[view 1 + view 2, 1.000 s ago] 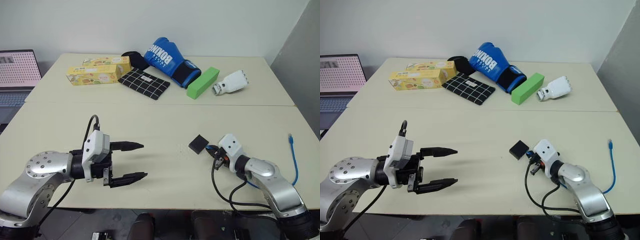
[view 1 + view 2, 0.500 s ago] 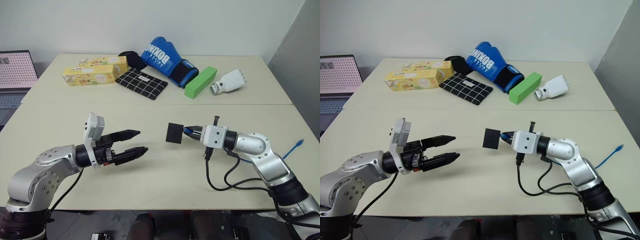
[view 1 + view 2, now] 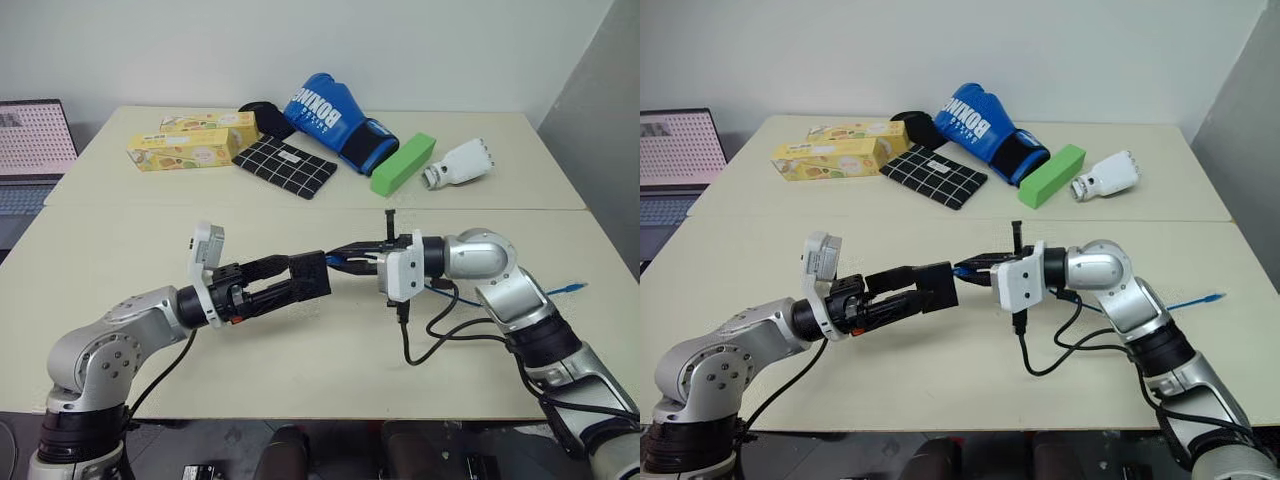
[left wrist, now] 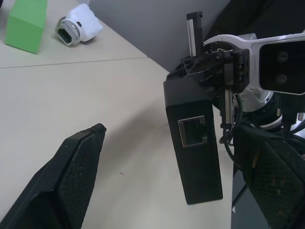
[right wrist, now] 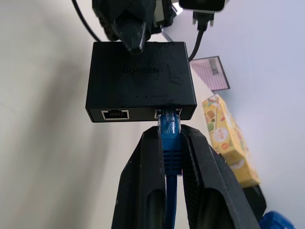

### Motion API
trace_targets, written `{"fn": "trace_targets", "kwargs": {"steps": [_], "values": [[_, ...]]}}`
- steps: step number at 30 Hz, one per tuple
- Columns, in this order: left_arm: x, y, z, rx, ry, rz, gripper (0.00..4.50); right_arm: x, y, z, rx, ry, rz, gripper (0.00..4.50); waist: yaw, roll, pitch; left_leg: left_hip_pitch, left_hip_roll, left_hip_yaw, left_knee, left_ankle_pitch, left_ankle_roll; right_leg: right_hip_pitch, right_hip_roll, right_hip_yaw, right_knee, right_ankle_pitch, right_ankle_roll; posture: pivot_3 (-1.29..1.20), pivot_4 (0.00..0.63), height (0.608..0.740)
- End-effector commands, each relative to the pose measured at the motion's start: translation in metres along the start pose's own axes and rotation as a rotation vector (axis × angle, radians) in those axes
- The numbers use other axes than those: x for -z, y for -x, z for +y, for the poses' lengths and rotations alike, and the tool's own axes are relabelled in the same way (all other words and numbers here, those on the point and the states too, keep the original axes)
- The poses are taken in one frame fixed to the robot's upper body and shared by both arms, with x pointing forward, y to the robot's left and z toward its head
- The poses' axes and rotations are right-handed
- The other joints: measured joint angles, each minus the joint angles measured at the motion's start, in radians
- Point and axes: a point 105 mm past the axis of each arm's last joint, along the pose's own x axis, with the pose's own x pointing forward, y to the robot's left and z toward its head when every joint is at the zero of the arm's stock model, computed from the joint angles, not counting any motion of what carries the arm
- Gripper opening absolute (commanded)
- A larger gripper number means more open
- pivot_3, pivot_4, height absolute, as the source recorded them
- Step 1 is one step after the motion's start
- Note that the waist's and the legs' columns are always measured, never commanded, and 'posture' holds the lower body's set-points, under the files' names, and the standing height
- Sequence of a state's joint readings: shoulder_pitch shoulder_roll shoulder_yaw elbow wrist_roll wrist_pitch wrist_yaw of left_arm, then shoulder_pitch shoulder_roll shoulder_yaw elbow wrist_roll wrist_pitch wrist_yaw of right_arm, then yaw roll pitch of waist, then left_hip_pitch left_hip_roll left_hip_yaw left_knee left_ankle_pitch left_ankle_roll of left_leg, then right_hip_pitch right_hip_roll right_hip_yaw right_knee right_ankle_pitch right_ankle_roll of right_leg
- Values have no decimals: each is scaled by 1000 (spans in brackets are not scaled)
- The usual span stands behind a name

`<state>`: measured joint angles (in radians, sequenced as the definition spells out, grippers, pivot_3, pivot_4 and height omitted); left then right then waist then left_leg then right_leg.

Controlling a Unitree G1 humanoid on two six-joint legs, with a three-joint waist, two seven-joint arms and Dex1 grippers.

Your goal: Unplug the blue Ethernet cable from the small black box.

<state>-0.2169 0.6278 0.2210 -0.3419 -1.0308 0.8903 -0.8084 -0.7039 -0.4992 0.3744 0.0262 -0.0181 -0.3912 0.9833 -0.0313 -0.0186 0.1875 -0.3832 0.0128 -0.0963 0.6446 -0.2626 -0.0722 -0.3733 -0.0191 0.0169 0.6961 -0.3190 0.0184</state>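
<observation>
Right gripper (image 3: 975,266) pinching the blue Ethernet cable (image 3: 968,270) just behind its plug, holding the small black box (image 3: 939,285) up in mid-air above the table (image 3: 940,370), between the two arms. Left gripper (image 3: 902,291) reaching in with fingers spread, straddling the box, not visibly clamping yet.

Switching to the left wrist view: showing the box (image 4: 192,135) edge-on between wide-apart pads (image 4: 66,181), one empty port facing out. Looking rigid and light (hanging off its own plug), so best gripped across the flat faces.

Moving to the right wrist view: fingers (image 5: 143,191) squeezing the cable's (image 5: 169,143) moulded boot, plug still seated in the box (image 5: 140,78). Cord soft and limp; boot stiff enough to pull on, latch tab probably needing pressing.

Counting: one box, two ports on this face, one filled; one cable; two grippers.
</observation>
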Motion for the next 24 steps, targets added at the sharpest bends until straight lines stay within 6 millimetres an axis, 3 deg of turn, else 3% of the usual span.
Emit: {"fn": "trace_targets", "kwargs": {"steps": [1, 18, 24], "values": [[-7, -2, -6, 35, 5, -31, 4138, -8, -2, -9, 10, 65, -25, 164, 0, 0, 0, 0, 0, 0, 0, 0, 0, 0, 0, 0, 0, 0, 0, 0, 150, 740], [-5, -2, -1, 14, 32, -23, 850, -11, -7, -9, 22, 156, -42, 164, 0, 0, 0, 0, 0, 0, 0, 0, 0, 0, 0, 0, 0, 0, 0, 0, 150, 740], [-4, 0, 2, 7, 38, -14, 788, -10, -8, -5, -1, 209, -42, 164, 0, 0, 0, 0, 0, 0, 0, 0, 0, 0, 0, 0, 0, 0, 0, 0, 150, 740]]}}
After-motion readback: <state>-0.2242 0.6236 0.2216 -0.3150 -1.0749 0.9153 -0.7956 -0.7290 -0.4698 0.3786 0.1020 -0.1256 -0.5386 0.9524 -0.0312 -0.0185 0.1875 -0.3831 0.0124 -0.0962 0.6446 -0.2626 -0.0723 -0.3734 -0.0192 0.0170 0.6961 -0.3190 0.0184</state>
